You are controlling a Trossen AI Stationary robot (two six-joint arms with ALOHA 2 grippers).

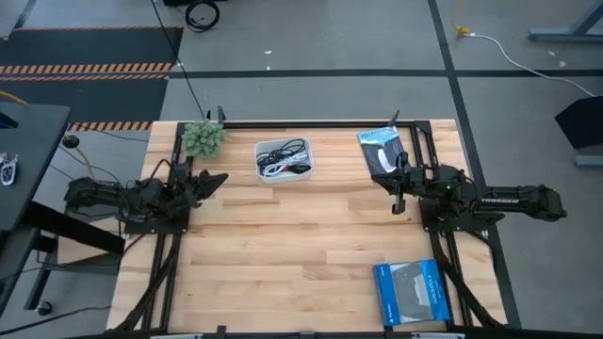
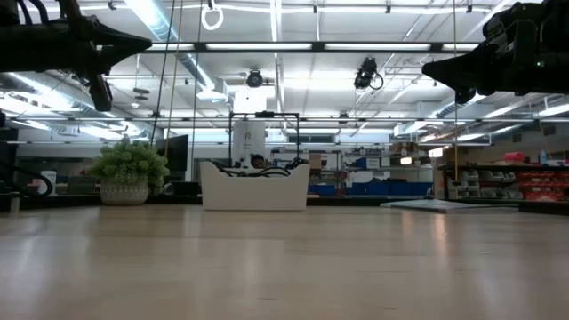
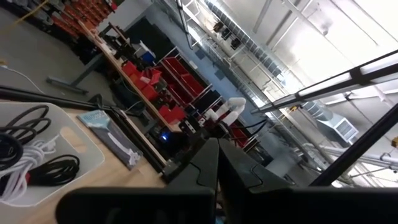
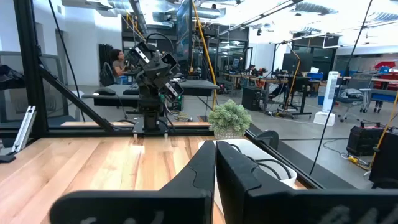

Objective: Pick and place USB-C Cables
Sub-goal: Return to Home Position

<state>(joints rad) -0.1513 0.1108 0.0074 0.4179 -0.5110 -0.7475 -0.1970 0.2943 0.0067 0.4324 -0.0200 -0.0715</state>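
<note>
The USB-C cables (image 1: 283, 156), black and white bundles, lie in a white tray (image 1: 260, 151) at the table's far middle. The left wrist view shows a black coil (image 3: 26, 122) and a white one (image 3: 25, 167) in it. My left gripper (image 1: 220, 179) hangs shut above the table's left side, left of the tray, with nothing in it (image 3: 217, 171). My right gripper (image 1: 394, 185) hangs shut over the right side, right of the tray, also with nothing in it (image 4: 215, 168). In the low view both arms (image 2: 89, 40) (image 2: 502, 53) stand high above the tabletop.
A small potted plant (image 1: 203, 137) stands at the far left corner. A flat packet (image 1: 382, 149) lies at the far right, a blue rectangular packet (image 1: 410, 293) near the front right. The wooden tabletop's middle and front (image 1: 283, 254) left lie bare. A person (image 4: 117, 62) sits beyond the table.
</note>
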